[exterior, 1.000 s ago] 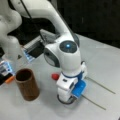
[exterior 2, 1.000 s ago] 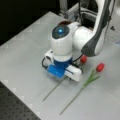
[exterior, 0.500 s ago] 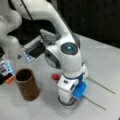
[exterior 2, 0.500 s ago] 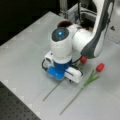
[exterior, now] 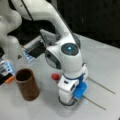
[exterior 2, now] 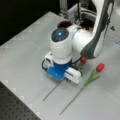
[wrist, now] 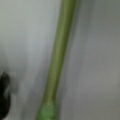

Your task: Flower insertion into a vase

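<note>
Wrist view filled by one green stem (wrist: 58, 60), running top to bottom over grey bench (wrist: 100, 62), thicker and brighter green at the lower end; a dark finger edge (wrist: 5, 96) just showing at left. Hand (exterior: 67, 101) pressed low onto the bench, fingers hidden under the white wrist and blue block in both front views, so spread cannot be told. One flower's stem (exterior 2: 52, 90) passing beneath the hand, its red head (exterior 2: 83, 60) peeping out beside the arm. Second flower (exterior 2: 100, 67) lying free on the bench, near but apart. Arm (exterior: 50, 17) bent steeply down, wrist vertical. Vase (exterior: 27, 84) upright at a front view's left, well apart from the hand: plain dark brown cylinder, straight sides, dark inside, mostly hidden behind the arm elsewhere (exterior 2: 64, 23).
</note>
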